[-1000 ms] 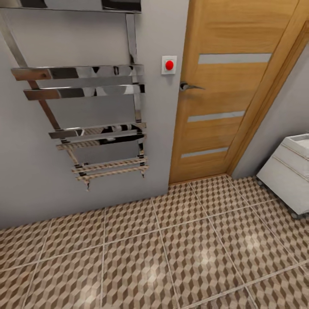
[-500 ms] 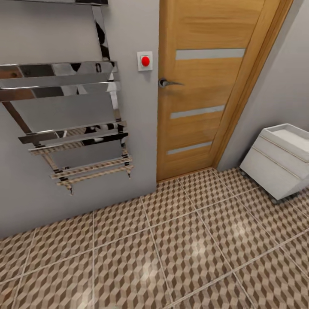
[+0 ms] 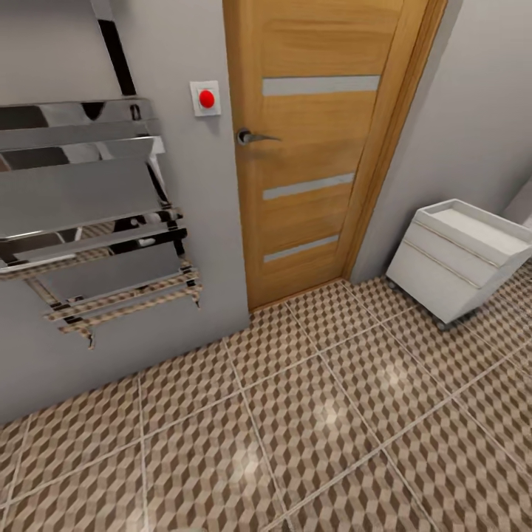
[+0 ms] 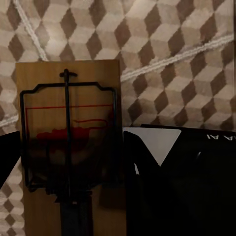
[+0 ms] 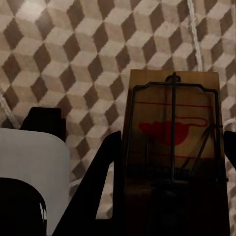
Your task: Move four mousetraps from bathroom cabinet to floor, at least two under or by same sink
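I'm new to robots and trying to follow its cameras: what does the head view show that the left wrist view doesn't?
Head view: a wooden door, a red wall button, a chrome towel rack and a low white drawer unit. Left wrist view: a mousetrap held close in the left claw. Both: the cube-patterned bathroom floor.

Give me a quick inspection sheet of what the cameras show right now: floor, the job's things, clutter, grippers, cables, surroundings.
Surface: bathroom floor, glossy cube-pattern tiles, nothing seen lying on it.
Job's things: one mousetrap in the left gripper; a second mousetrap in the right gripper. Both are held above the tiles.
Clutter: nothing seen.
Grippers: each is shut on its trap, with dark fingers either side of the wooden slab.
Cables: nothing seen.
Surroundings: closed wooden door, red wall button, chrome towel rail, low white drawer unit by the right wall.
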You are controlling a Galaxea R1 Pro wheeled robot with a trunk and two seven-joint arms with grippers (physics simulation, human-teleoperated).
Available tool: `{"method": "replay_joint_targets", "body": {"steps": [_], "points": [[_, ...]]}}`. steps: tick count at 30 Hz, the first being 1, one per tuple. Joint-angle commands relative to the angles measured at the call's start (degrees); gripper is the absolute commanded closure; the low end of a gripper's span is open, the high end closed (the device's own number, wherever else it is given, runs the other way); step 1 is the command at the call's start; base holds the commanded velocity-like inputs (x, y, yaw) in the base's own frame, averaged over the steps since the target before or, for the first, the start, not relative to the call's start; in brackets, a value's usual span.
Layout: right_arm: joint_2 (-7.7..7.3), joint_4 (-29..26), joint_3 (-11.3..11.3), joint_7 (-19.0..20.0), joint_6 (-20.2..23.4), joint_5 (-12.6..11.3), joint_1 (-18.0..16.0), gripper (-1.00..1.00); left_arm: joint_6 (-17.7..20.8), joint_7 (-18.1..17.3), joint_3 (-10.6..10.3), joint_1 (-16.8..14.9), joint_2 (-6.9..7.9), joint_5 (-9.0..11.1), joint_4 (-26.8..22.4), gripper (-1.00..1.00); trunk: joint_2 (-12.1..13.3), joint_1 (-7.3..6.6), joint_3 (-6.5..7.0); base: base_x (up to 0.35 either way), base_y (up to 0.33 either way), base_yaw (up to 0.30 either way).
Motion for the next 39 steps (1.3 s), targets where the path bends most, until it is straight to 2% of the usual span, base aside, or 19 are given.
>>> {"method": "replay_joint_targets", "body": {"steps": [1,13,20,28,39], "points": [[0.00,0.00,0.00,0.10,-0.01,-0.07,-0.01,1.00,0.04,0.02,0.01,0.00,0.00,-0.18,0.00,1.00,0.00,0.00,-0.06,0.000,0.000,-0.228],[0.00,0.00,0.00,0.10,-0.01,0.03,0.00,1.00,0.03,0.02,0.01,0.00,0.00,-0.18,0.00,1.00,0.00,0.00,-0.76,0.000,0.000,-0.221],[-0.26,0.09,0.17,0.49,-0.09,0.46,0.37,1.00,0.02,0.02,0.01,0.00,0.00,-0.18,-0.08,1.00,0.00,0.00,-0.82,0.000,0.000,-0.033],[0.12,0.01,0.18,0.26,0.06,0.11,0.46,1.00,0.03,0.02,0.01,0.00,0.00,-0.18,-0.09,1.00,0.00,0.00,-0.83,0.000,0.000,-0.007],[0.09,-0.01,0.09,0.19,0.08,0.01,0.46,1.00,0.03,0.02,0.01,0.00,0.00,-0.18,-0.09,1.00,0.00,0.00,-1.30,0.000,0.000,-0.204]]}}
